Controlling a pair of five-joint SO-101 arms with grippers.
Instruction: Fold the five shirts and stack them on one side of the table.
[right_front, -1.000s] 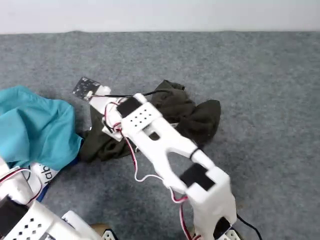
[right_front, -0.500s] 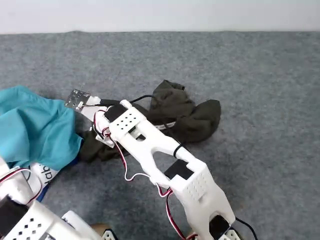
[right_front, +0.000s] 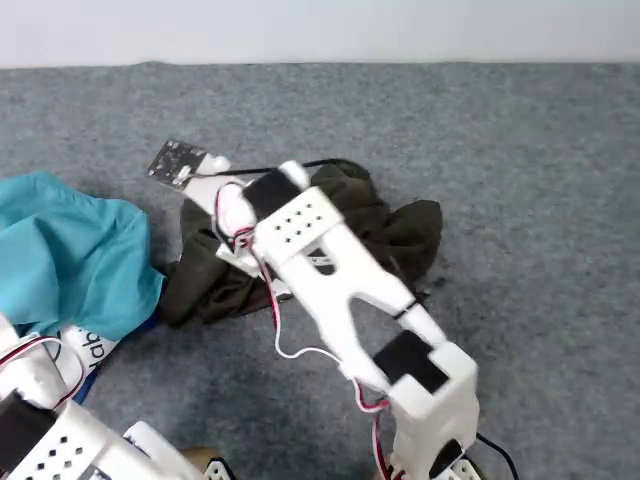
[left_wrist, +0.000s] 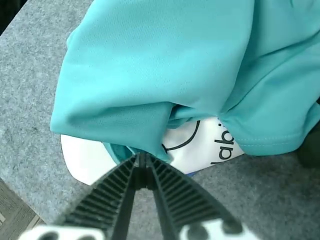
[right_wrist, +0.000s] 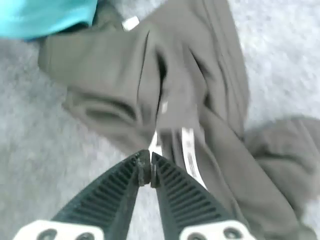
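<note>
The right pincer (right_wrist: 145, 172) is pressed together at the edge of the crumpled olive shirt (right_front: 400, 235), in the middle of the bench (right_front: 520, 150). The left pincer (left_wrist: 142, 162) is likewise closed above the teal shirt (right_front: 70, 250) at nine o'clock. It would be best to pinch a single hem layer and drag it flat before folding.

Soft cloth on coarse grey felt, hard plastic above.

The dark olive shirt (right_front: 395, 235) is limp, matt knit cloth, crossed by a smooth white strip (right_wrist: 189, 156). Beside it, the teal shirt (right_front: 70, 250) is a finer, smoother knit with a faint sheen, and the white shirt (left_wrist: 92, 159) under that is smooth and matt. The table cover (right_front: 520, 150) around the olive shirt looks like rough, fuzzy grey felt. Over the olive shirt, the right arm (right_front: 335, 275) is smooth white moulded plastic. The right gripper (right_wrist: 146, 172) and left gripper (left_wrist: 142, 162) are matt black ribbed plastic.
</note>
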